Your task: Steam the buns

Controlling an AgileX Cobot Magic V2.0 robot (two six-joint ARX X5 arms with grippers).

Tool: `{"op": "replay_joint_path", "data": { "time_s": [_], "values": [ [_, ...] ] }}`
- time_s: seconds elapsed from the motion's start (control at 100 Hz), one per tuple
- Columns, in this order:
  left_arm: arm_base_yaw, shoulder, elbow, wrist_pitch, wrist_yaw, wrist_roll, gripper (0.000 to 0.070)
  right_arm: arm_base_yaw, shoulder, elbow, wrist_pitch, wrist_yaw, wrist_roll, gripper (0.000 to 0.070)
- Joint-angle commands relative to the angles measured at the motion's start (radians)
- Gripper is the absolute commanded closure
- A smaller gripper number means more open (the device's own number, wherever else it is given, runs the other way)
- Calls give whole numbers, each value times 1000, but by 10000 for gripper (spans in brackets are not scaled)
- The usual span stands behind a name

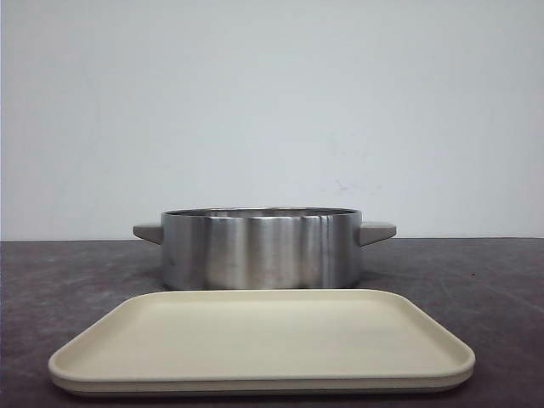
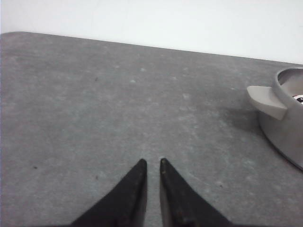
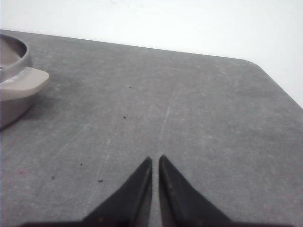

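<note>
I see a steel pot w/ grey side handles on a dark grey table, a cream tray just in front of it. Buns: can't see any from my cams. Left gripper & right gripper hover over bare tabletop, fingertips nearly pressed together, holding nothing

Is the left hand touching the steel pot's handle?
Apart. The left wrist view shows the left hand nearly closed, holding nothing, with bare table between it and the pot's handle.
</note>
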Motion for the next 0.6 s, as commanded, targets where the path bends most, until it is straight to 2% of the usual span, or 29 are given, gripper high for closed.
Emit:
{"op": "replay_joint_path", "data": {
  "time_s": [0.0,0.59],
  "values": [
    [2,-2,-19,-10,-3,50,700,3,0,-3,8,4,-5,681],
    [2,-1,-18,-4,-3,45,700,3,0,-3,8,4,-5,681]
  ]
}}
